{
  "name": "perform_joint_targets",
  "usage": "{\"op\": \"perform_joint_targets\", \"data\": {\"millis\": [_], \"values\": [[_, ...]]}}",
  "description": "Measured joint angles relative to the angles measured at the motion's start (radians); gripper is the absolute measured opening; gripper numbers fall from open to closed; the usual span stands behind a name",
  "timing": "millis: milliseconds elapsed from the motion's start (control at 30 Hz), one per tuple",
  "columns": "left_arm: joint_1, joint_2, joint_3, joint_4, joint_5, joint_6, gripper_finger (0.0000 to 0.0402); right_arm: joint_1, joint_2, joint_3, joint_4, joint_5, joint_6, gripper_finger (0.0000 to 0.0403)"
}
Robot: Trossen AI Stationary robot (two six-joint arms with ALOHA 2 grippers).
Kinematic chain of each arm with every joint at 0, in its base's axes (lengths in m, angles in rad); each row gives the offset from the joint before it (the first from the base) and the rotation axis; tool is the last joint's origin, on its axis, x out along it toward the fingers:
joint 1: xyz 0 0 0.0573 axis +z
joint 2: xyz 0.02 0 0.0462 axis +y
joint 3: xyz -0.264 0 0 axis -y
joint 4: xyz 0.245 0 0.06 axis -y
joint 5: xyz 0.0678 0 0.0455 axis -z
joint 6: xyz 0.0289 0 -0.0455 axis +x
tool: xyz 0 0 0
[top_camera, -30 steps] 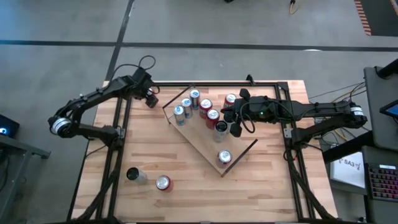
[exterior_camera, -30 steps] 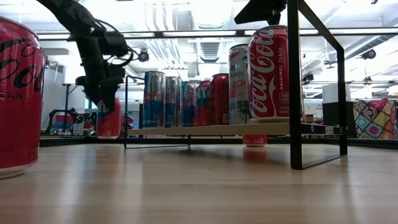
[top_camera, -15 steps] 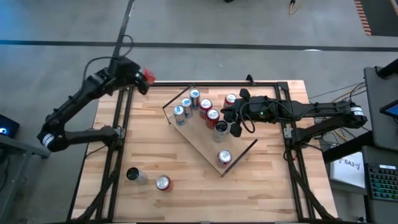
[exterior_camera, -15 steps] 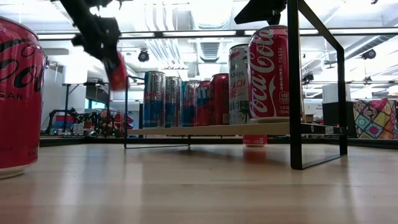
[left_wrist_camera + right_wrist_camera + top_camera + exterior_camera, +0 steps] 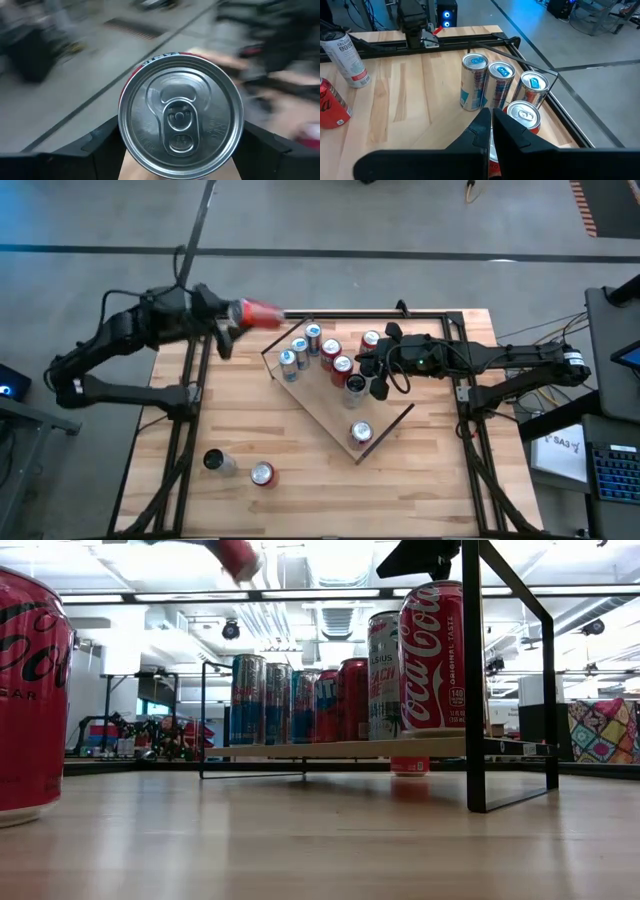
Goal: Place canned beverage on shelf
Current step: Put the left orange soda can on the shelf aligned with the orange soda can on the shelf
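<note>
My left gripper (image 5: 236, 315) holds a red can (image 5: 262, 312) in the air above the table's far left corner, shut on it. The can lies nearly level, its bottom toward the shelf. In the low view only its end (image 5: 238, 554) shows, at the top. The shelf (image 5: 335, 412) is a light-wood board on a black frame, set slantwise on the table, and several cans (image 5: 312, 350) stand on it. My right gripper (image 5: 380, 383) hovers shut over the shelf's far right part, touching nothing. My left gripper pinches the red can's side wall near its top end (image 5: 131, 95) between its two fingers (image 5: 102, 142), one on either side. The fingers lie along the can, and its lid faces the wrist. The can is clear of the table, nearly level, sticking out toward the shelf.
Two more cans stand near the table's front left, a silver one (image 5: 217, 462) and a red one (image 5: 262, 474); the red one fills the low view's left edge (image 5: 30, 690). Black frame bars (image 5: 190, 410) run along the table's left and right sides.
My left gripper has risen from the table's far left corner with the red can and swung toward the shelf. It has tipped from pointing down to nearly level. The can, upright just above the table before, is now lifted well clear and lies on its side.
</note>
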Motion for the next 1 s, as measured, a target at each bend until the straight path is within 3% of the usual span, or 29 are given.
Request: {"op": "perform_joint_targets", "data": {"millis": [100,300,400,567,900,1000], "values": [[-0.171,0.026,0.013,0.068,-0.025,-0.020,0.0279,0.000,0.000,0.000,0.000,0.000,0.006,0.0009],[-0.461,0.105,0.028,0.066,-0.287,-0.084,0.0279,0.000,0.000,0.000,0.000,-0.005,0.011,0.0009],[-0.548,0.153,0.028,0.068,-0.333,-0.135,0.0280,0.000,0.000,0.000,0.000,-0.019,0.010,0.0009],[-0.603,0.230,0.029,0.016,-0.333,-0.237,0.0280,0.000,0.000,0.000,-0.001,-0.027,0.026,0.0009],[-0.604,0.393,0.029,-0.069,-0.332,-0.393,0.0280,0.000,0.000,0.000,-0.002,-0.028,0.037,0.0009],[-0.588,0.457,0.035,-0.090,-0.273,-0.410,0.0280,0.000,0.000,0.000,-0.002,-0.029,0.038,0.0009]]}}
